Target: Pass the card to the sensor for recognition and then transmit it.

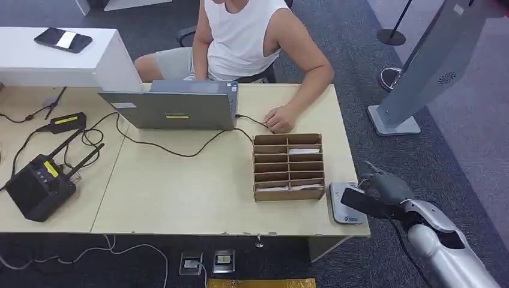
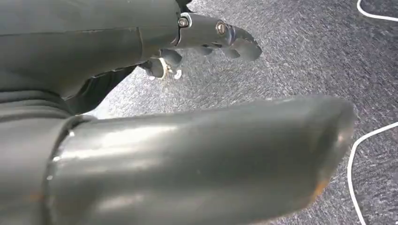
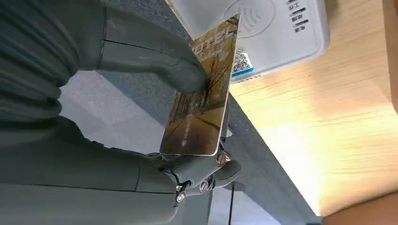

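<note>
My right hand (image 1: 387, 191) hovers just past the table's right front corner, holding a card (image 1: 363, 203) that shows only as a thin pale edge from above. Up close the card (image 3: 202, 93) carries a yellow autumn-tree picture and is pinched between the thumb (image 3: 155, 61) and the fingers (image 3: 206, 171). The white card sensor (image 1: 344, 204) lies flat on the table corner, right beside the card; its top face (image 3: 263, 28) bears a wave symbol and a QR sticker. My left hand (image 2: 206, 40) hangs over grey carpet, fingers open, holding nothing.
A cardboard slotted card box (image 1: 289, 167) stands left of the sensor. A person sits behind a grey laptop (image 1: 174, 108), one hand (image 1: 280, 118) resting on the table. Black devices (image 1: 39, 183) and cables lie at the left. A grey kiosk stand (image 1: 420, 72) rises at the right.
</note>
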`<state>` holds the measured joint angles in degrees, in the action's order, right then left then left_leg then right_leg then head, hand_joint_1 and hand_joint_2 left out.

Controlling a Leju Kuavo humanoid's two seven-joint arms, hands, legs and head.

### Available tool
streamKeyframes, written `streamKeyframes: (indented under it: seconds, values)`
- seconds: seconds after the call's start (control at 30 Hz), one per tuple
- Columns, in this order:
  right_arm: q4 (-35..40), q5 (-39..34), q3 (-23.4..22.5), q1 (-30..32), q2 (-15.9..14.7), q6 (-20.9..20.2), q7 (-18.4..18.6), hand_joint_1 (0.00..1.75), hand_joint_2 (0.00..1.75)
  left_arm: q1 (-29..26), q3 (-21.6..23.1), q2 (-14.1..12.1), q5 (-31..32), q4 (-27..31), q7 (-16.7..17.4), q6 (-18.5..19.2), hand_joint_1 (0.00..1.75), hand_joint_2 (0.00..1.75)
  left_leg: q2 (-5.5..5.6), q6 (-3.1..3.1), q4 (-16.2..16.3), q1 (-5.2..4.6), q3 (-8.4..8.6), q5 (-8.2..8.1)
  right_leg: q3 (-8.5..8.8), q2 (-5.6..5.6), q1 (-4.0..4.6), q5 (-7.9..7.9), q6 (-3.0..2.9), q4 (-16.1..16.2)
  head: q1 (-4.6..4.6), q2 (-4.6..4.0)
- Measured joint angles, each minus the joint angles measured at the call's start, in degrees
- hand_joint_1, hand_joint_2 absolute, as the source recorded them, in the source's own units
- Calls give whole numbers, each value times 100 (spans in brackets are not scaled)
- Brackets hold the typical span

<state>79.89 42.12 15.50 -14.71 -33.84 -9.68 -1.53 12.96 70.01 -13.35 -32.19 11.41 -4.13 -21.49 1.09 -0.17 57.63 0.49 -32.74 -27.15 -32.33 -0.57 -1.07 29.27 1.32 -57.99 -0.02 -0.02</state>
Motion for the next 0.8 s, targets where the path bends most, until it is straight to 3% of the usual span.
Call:
streamKeyframes:
  seconds: [0.8]
  values:
    - [-247, 48, 63, -142, 297, 44, -112, 175, 175, 17, 0, 4, -2, 0, 17, 2, 0, 0, 0, 0, 0, 0, 7, 0, 8, 0, 0, 0, 0, 0, 0, 0]
